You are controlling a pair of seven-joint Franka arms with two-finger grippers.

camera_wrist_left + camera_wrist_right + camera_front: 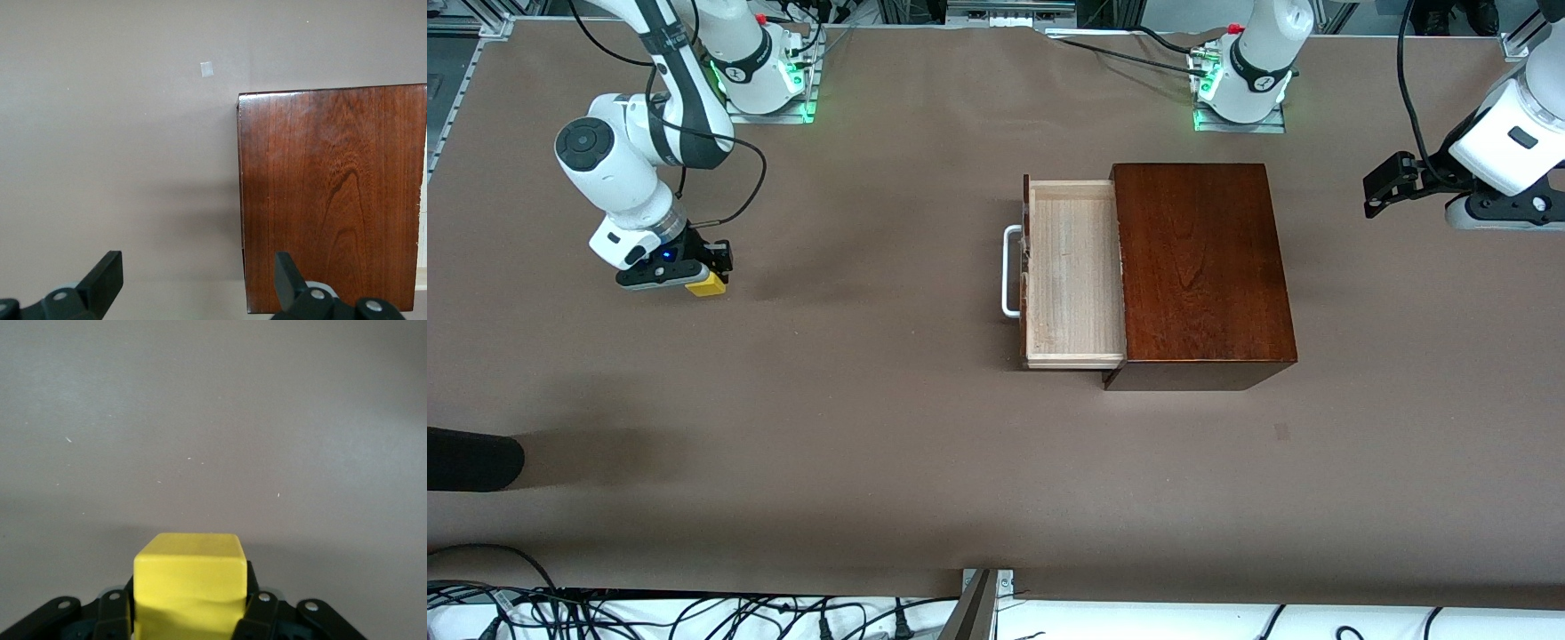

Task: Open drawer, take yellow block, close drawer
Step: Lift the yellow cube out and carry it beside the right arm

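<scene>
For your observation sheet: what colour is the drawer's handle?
White; the handle shows best in the front view.

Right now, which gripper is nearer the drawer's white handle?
Neither is close, but the right gripper is nearer. The left gripper hangs open past the wooden box, away from the handle. The right gripper holds the yellow block toward the right arm's end.
</scene>
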